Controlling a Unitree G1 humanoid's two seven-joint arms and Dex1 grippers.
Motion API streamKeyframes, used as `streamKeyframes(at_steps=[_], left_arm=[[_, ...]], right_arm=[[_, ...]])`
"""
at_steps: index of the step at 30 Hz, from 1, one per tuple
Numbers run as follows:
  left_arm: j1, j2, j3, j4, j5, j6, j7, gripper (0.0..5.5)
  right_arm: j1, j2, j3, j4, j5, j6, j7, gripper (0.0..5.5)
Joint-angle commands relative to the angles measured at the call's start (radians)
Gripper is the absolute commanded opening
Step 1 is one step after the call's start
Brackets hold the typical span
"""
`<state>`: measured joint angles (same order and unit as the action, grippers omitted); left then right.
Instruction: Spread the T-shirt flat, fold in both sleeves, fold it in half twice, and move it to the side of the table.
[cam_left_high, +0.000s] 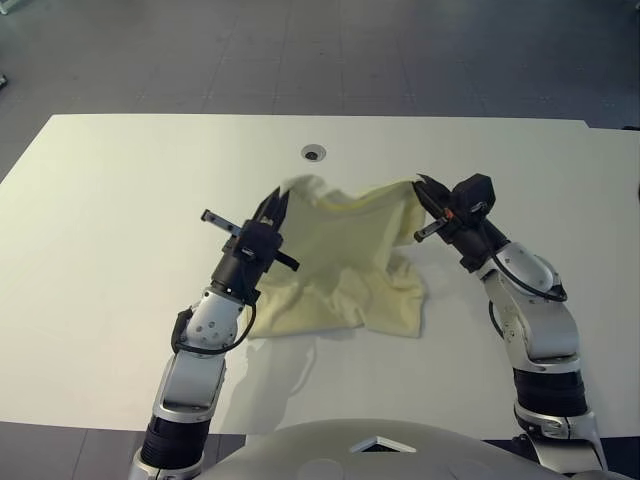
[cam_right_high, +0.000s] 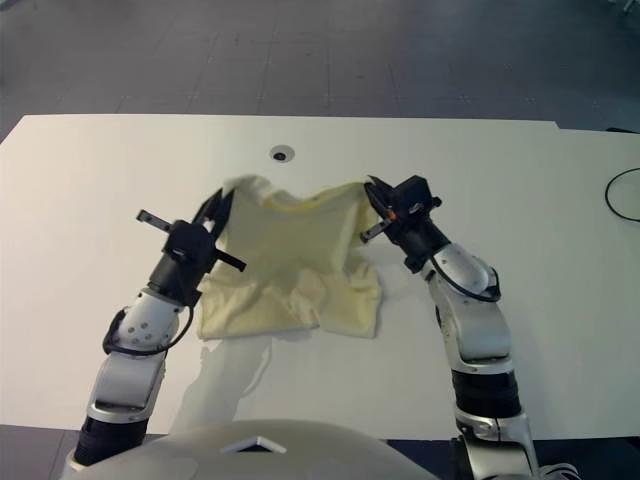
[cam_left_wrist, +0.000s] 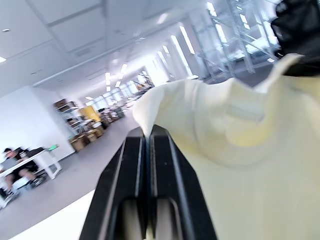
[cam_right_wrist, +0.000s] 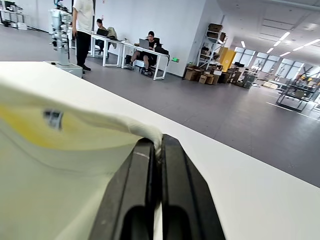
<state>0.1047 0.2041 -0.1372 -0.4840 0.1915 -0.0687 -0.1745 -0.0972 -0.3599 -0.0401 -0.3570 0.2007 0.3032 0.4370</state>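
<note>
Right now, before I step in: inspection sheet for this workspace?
Surface: white table, one round grommet hole near the far edge.
Job's things: pale yellow T-shirt, far edge held up off the table, near part crumpled on it; not flat, no folds made.
Clutter: nothing seen.
Grippers: left gripper shut on the T-shirt's far left corner; right gripper shut on its far right corner.
Cables: one black cable looping on the table at its right edge, apart from the T-shirt.
Surroundings: grey tiled floor beyond the table; desks far off in the room behind.
</note>
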Motion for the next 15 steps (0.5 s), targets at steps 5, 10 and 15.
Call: streamKeyframes(at_steps=[5, 10, 15], left_arm=[[-0.166, -0.082, 0.041, 0.080, 0.031, 0.073, 0.113, 0.02], [-0.257, -0.090, 0.038, 0.177, 0.074, 0.067, 0.159, 0.02], [-0.304, -0.090, 0.038, 0.239, 0.093, 0.056, 0.173, 0.02]], right_arm=[[-0.097, -0.029, -0.047, -0.016, 0.030, 0.001, 0.000, 0.00], [-0.151, -0.034, -0.059, -0.005, 0.033, 0.002, -0.006, 0.00], [-0.201, -0.036, -0.048, 0.007, 0.028, -0.002, -0.005, 0.00]])
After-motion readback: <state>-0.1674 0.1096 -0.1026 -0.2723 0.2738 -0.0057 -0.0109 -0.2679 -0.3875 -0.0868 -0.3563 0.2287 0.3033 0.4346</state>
